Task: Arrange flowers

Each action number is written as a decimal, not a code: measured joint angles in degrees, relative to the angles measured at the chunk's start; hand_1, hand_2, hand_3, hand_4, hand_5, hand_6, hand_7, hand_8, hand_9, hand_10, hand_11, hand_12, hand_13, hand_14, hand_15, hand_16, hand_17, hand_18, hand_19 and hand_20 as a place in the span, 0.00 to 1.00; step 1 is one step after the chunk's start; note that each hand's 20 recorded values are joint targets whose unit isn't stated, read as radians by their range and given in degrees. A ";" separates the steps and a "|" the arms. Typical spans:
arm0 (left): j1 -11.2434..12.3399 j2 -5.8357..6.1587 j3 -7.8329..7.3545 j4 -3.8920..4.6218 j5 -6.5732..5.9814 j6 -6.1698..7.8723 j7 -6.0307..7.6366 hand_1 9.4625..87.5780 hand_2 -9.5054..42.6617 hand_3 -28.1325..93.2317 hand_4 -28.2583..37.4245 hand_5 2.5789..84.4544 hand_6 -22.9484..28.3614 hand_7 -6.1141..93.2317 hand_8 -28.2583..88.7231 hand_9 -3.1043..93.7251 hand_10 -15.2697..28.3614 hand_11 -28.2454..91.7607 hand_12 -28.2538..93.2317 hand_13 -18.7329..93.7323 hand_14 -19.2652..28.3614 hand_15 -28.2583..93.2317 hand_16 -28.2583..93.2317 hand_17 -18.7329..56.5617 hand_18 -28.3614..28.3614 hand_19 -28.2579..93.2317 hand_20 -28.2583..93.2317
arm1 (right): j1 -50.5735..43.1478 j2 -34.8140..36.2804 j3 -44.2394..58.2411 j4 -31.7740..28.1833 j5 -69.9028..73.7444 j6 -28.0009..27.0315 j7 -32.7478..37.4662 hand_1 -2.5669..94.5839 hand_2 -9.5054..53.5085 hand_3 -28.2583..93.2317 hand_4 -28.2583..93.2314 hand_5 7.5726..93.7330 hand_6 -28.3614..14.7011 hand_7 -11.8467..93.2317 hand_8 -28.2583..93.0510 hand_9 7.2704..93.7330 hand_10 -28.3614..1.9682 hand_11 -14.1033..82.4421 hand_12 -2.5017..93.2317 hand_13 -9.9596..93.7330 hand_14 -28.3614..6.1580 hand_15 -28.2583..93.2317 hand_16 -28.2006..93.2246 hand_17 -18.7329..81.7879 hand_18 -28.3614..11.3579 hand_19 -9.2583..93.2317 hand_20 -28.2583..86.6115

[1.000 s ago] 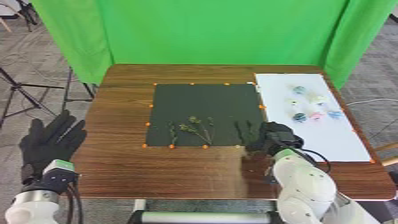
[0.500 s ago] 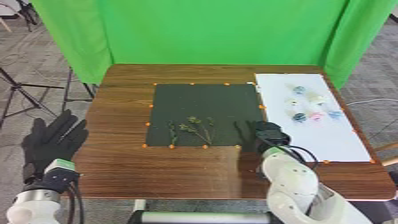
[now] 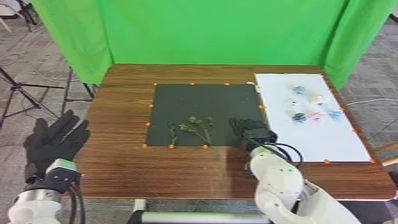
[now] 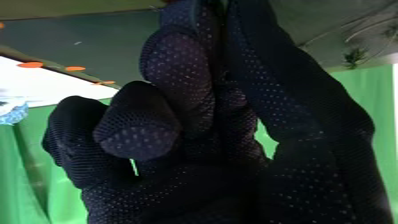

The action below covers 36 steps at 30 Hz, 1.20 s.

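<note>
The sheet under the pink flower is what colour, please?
The sheet is white, clearest in the head view.

In the head view, the black-gloved right hand (image 3: 258,136) covers the near right corner of the dark grey-green mat (image 3: 204,100); the small pastel blossoms (image 3: 299,117) are too tiny to show petals. In the right wrist view, the picture's edge cuts off a pale blue, ruffled flower (image 4: 13,114), and the thin-stemmed green sprigs (image 4: 354,56) blur.
</note>
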State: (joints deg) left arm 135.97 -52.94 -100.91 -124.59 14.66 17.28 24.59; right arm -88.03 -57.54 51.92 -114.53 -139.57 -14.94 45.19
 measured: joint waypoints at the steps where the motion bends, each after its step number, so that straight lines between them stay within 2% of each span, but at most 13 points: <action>1: -0.07 0.00 0.02 0.01 0.01 0.00 -0.16 0.23 0.44 0.80 0.00 0.44 0.62 0.22 0.16 0.32 0.67 0.49 0.31 0.36 0.71 0.59 0.15 0.17 0.74 0.52 0.31 | 0.16 -0.41 0.00 0.32 0.00 0.11 0.14 0.60 0.00 0.79 0.03 0.82 0.62 0.46 0.39 0.89 0.57 0.55 0.56 0.88 0.53 0.81 0.56 0.72 0.12 1.00 0.70; 8: -0.43 0.00 0.20 0.04 0.21 0.02 -1.02 0.23 0.44 0.80 0.00 0.44 0.62 0.22 0.16 0.33 0.67 0.49 0.31 0.36 0.71 0.59 0.15 0.17 0.74 0.53 0.31 | 1.26 -3.03 0.05 1.96 0.07 -0.36 1.67 0.56 0.00 0.77 0.05 0.81 0.60 0.46 0.39 0.87 0.53 0.60 0.51 0.87 0.52 0.81 0.56 0.72 0.12 1.00 0.70; 10: -0.46 0.00 0.49 0.03 0.29 0.02 -1.40 0.23 0.45 0.80 0.00 0.44 0.62 0.22 0.16 0.33 0.67 0.49 0.31 0.36 0.71 0.59 0.15 0.17 0.74 0.53 0.31 | 1.58 -3.73 0.08 2.34 0.15 -0.69 2.34 0.54 0.00 0.76 0.05 0.80 0.60 0.46 0.39 0.86 0.51 0.62 0.46 0.86 0.51 0.81 0.56 0.72 0.12 1.00 0.70; 13: -0.51 0.00 1.22 0.03 0.38 0.01 -1.95 0.23 0.45 0.80 0.00 0.44 0.62 0.22 0.16 0.33 0.67 0.49 0.31 0.36 0.71 0.59 0.15 0.17 0.74 0.53 0.31 | 1.71 -4.43 0.22 2.52 0.16 -1.17 3.05 0.53 0.00 0.75 0.05 0.79 0.59 0.45 0.38 0.85 0.49 0.63 0.45 0.86 0.51 0.81 0.56 0.72 0.12 1.00 0.70; 18: -0.51 0.00 1.65 0.03 0.48 -0.03 -2.43 0.23 0.45 0.80 0.00 0.44 0.62 0.22 0.16 0.32 0.67 0.48 0.31 0.36 0.71 0.59 0.15 0.17 0.74 0.53 0.31 | 1.64 -4.53 0.23 2.24 0.04 -1.46 3.33 0.47 0.00 0.78 0.04 0.77 0.56 0.41 0.35 0.82 0.46 0.63 0.43 0.84 0.51 0.82 0.56 0.71 0.12 1.00 0.70; 20: -0.51 0.00 1.63 0.03 0.50 -0.03 -2.44 0.23 0.45 0.80 0.00 0.44 0.62 0.22 0.16 0.32 0.67 0.48 0.31 0.36 0.71 0.59 0.15 0.17 0.74 0.53 0.31 | 1.50 -4.45 0.19 1.94 0.04 -1.47 3.47 0.42 0.00 0.80 0.04 0.76 0.56 0.43 0.19 0.81 0.46 0.64 0.43 0.84 0.50 0.82 0.57 0.70 0.12 1.00 0.70; 21: -0.51 0.00 1.61 0.03 0.50 -0.03 -2.43 0.23 0.45 0.80 0.00 0.44 0.62 0.22 0.16 0.32 0.67 0.48 0.31 0.36 0.71 0.59 0.15 0.17 0.74 0.53 0.31 | 1.40 -4.39 0.19 1.75 0.05 -1.49 3.59 0.41 0.00 0.80 0.04 0.76 0.56 0.43 0.17 0.81 0.45 0.64 0.43 0.84 0.50 0.82 0.57 0.70 0.12 1.00 0.70; 36: -0.44 -0.12 1.64 0.03 0.31 -0.04 -1.53 0.23 0.43 0.80 0.00 0.43 0.62 0.22 0.16 0.31 0.67 0.48 0.31 0.35 0.71 0.59 0.16 0.17 0.74 0.53 0.31 | -0.12 -2.25 2.31 -2.31 1.14 -2.45 5.73 0.39 0.00 0.77 0.04 0.76 0.53 0.40 0.16 0.80 0.41 0.62 0.41 0.82 0.48 0.82 0.57 0.70 0.11 1.00 0.71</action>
State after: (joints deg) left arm 135.53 -53.06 -99.27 -124.56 14.97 17.24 23.06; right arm -88.16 -59.79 54.24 -116.84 -138.43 -17.40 50.93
